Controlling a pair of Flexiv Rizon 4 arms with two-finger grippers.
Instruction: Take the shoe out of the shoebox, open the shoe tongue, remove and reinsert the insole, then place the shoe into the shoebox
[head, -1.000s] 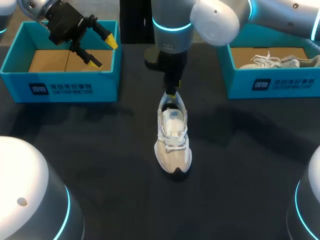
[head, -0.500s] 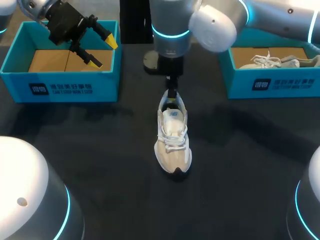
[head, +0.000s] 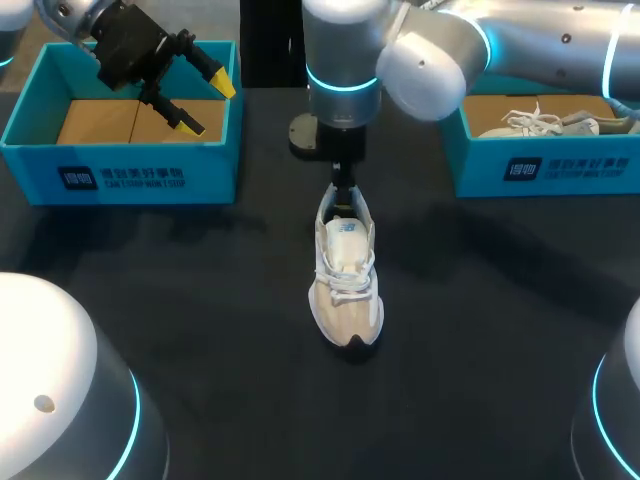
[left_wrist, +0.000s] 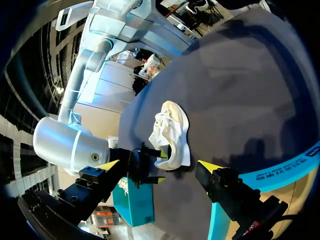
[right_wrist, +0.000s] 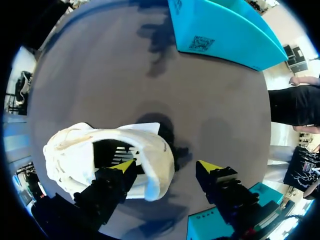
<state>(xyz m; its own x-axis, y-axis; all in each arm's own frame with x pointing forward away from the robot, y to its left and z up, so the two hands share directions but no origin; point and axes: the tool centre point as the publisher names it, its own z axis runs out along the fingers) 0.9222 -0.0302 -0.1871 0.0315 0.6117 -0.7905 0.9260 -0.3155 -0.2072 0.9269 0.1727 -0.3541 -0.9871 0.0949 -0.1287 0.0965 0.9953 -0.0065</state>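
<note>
A white shoe (head: 346, 272) stands on the dark table, toe toward the near edge. My right gripper (head: 343, 186) hangs over its heel. In the right wrist view the gripper (right_wrist: 167, 167) is open: one finger sits inside the shoe's (right_wrist: 95, 150) opening, and the other stands clear behind the heel with a gap between them. My left gripper (head: 201, 96) is open and holds nothing, above the left shoebox (head: 120, 176). From the left wrist view, the shoe (left_wrist: 172, 131) lies ahead of that gripper (left_wrist: 159, 165).
A second blue shoebox (head: 545, 165) at the back right holds another white shoe (head: 545, 120). The left shoebox shows brown cardboard inside. My arms' round white bases fill the near corners.
The right arm's wrist and elbow have come down a little above the heel. The shoe and the left arm have not moved.
</note>
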